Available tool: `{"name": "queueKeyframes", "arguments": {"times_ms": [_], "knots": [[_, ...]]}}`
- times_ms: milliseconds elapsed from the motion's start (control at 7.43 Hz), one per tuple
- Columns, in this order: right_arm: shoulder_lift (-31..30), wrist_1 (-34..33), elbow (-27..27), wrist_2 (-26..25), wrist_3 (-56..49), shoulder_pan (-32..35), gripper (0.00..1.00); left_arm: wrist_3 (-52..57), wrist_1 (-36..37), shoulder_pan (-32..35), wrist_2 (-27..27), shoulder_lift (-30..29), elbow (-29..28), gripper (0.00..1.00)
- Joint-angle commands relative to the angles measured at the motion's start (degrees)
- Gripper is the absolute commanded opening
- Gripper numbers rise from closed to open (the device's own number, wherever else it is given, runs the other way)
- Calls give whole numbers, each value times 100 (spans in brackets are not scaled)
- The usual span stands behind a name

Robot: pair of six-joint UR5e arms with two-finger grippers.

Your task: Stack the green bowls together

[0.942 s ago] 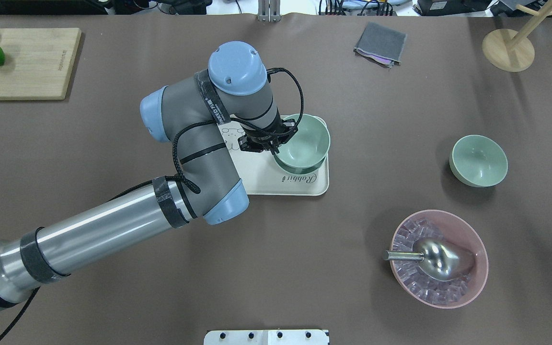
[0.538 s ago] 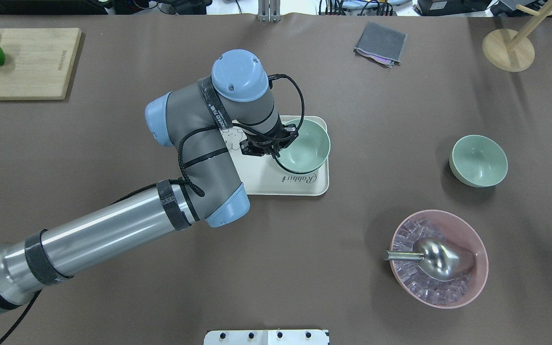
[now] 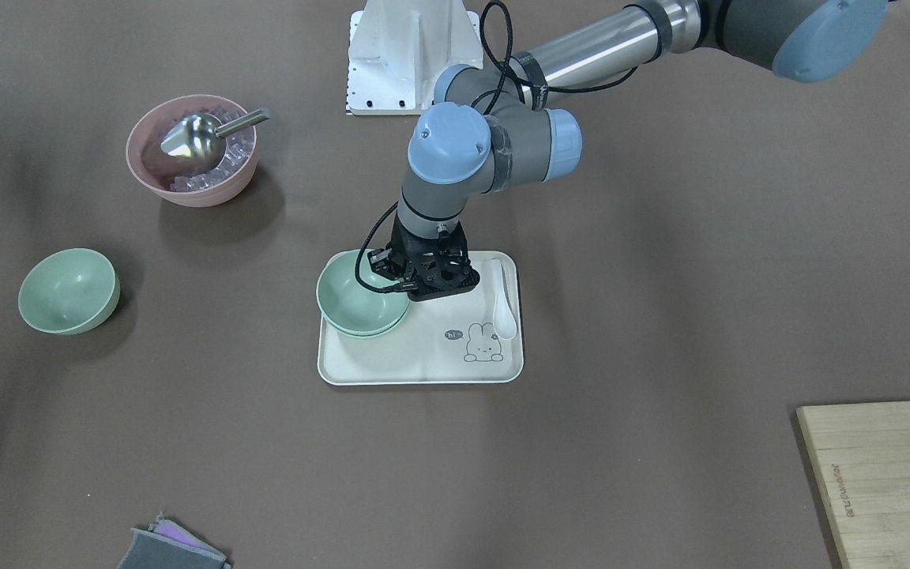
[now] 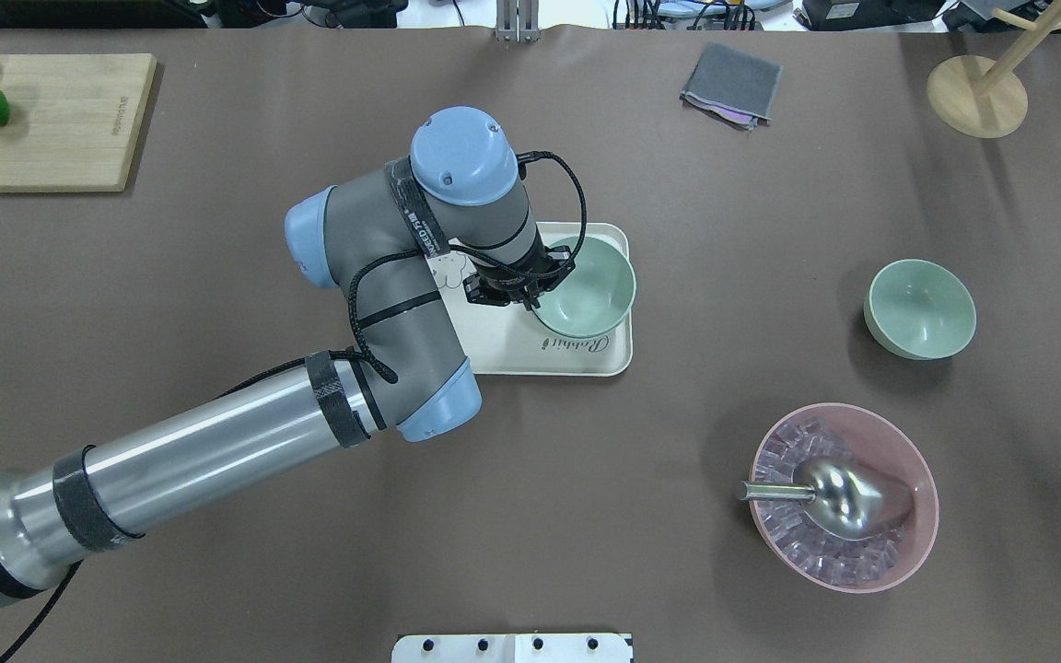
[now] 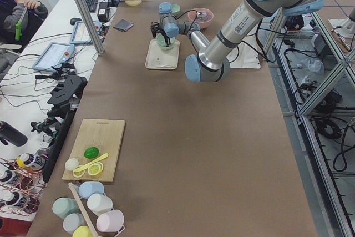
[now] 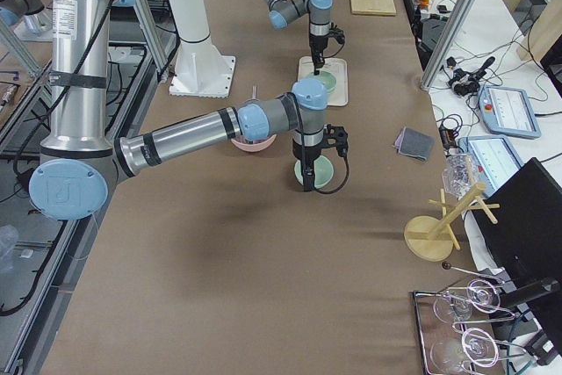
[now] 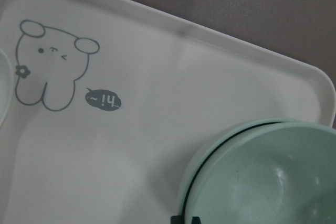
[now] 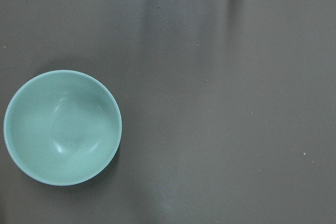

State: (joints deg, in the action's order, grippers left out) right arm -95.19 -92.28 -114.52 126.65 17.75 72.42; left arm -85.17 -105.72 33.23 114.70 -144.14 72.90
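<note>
These are light, stiff plastic bowls, matte enough not to slide much, and I judge the thin rim to be the only sensible place for a two-finger pinch – one finger inside the wall, one outside. That is how my left gripper [image 4: 531, 296] sits now: clamped on the rim of the top green bowl [image 4: 586, 287], on the side nearer the middle of the cream rabbit tray [image 4: 577, 359]. That bowl is nested in the lower green bowl [image 7: 210, 150], whose rim shows as a thin crescent around it in the wrist view; the pair stands at one end of the tray, apart from the white spoon [image 3: 504, 312]. My left arm reaches out long over the worktop, forearm slanting in, the wrist folded so the gripper points straight down. The third green bowl [image 4: 919, 308] stands upright on the bare worktop, well apart from the tray and near the pink bowl [image 4: 899, 552] with its metal scoop [image 4: 839, 497]. My right gripper [image 6: 304, 169] hangs above that lone bowl – it is wide open. Being so light, the nested bowl may lift with my fingers if I do not let go cleanly.
</note>
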Motion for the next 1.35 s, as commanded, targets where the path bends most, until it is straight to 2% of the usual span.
{"name": "queueKeyframes", "arguments": {"times_ms": [0, 673, 807, 942, 1211], "knots": [[0, 0, 0, 0, 0, 0, 100, 0, -2, -1, 0, 0, -4, 0], [35, 0, 0, 0, 0, 0, 100, 9, -10, -1, -9, 9, 5, 0], [35, -9, 0, 0, 0, 0, 100, 9, -10, -1, -9, 9, 5, 29], [35, 0, 0, 0, 0, 0, 100, 9, -10, -1, -9, 9, 22, 97], [35, 0, 0, 0, 0, 0, 100, 218, -141, 34, 0, 0, 92, 98]]}}
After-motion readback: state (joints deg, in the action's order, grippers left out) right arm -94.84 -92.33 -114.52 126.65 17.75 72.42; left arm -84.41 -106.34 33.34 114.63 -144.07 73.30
